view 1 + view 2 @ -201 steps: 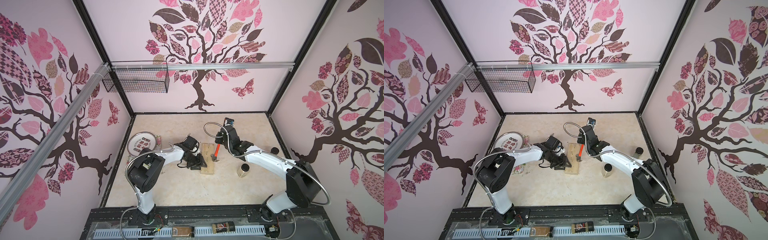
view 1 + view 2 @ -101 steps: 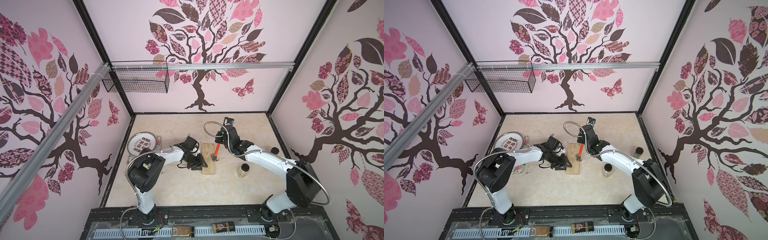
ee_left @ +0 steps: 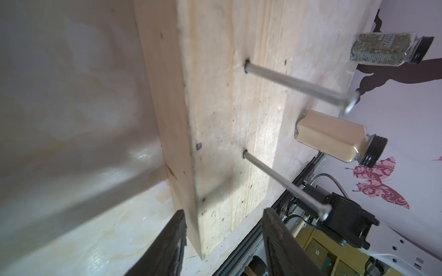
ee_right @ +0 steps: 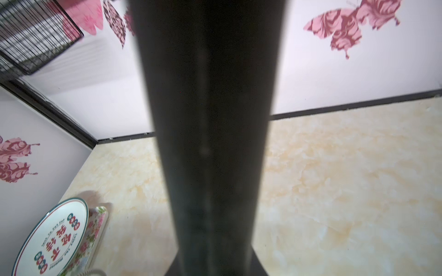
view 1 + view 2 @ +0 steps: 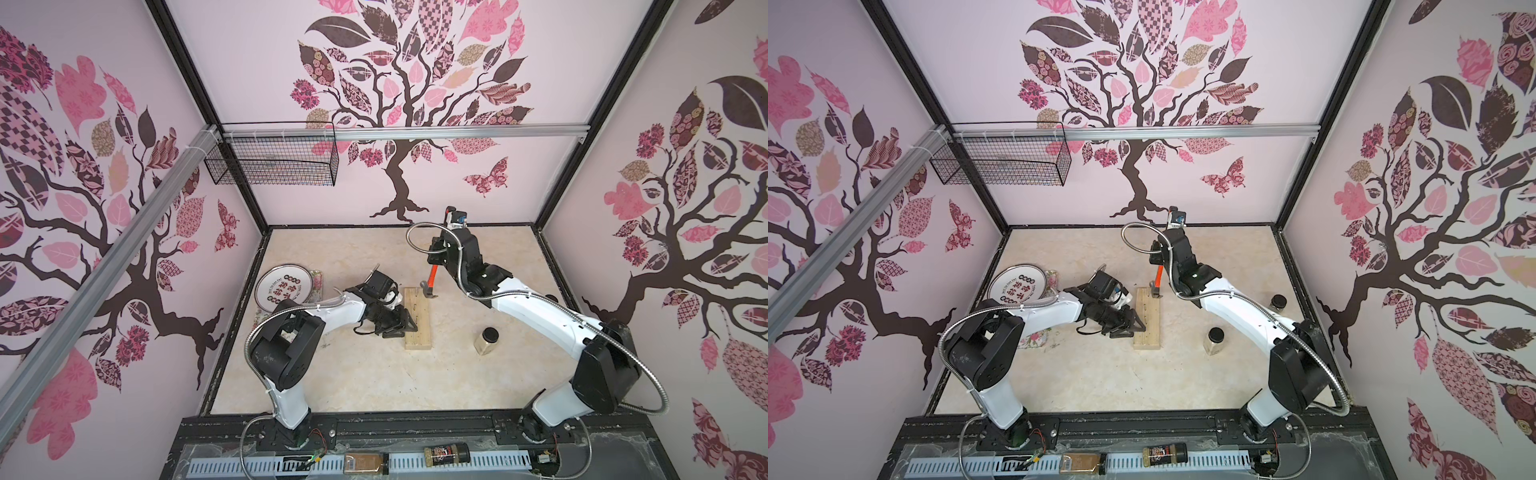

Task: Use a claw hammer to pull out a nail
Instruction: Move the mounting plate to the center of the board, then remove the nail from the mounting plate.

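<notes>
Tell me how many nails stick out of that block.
2: the near nail by the left gripper, the far nail farther along the block; more may be hidden farther on.

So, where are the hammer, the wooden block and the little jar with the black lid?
claw hammer (image 5: 432, 275): in a top view, on its orange neck.
wooden block (image 5: 419, 332): in a top view, on bare wood towards its nearer end.
jar (image 5: 485, 343): in a top view, on the glass body just below the black lid.

Claw hammer (image 5: 1159, 276) head-down at wooden block (image 5: 1148, 332), handle in right jaws
</notes>
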Robot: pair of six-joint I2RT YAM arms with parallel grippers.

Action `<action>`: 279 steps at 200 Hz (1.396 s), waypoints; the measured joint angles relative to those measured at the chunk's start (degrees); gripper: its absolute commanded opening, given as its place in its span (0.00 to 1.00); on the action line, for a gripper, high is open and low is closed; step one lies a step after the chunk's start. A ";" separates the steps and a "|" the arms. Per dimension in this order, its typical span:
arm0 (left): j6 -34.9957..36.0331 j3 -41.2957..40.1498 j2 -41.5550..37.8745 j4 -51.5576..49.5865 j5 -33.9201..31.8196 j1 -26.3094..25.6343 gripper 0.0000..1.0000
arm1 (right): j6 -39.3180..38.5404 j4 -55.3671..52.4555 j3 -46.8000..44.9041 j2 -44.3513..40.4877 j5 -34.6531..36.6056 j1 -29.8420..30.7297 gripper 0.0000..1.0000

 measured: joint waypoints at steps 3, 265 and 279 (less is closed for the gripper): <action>0.02 0.00 0.00 -0.04 0.00 0.00 0.56 | -0.44 0.63 0.42 0.46 0.17 0.00 0.14; -1.81 0.00 5.84 3.26 5.44 1.77 0.57 | -16.74 53.81 -12.92 19.58 1.95 2.32 0.08; -1.84 0.00 5.97 3.43 5.64 1.77 0.57 | -16.98 54.66 -13.31 19.58 2.12 2.51 0.08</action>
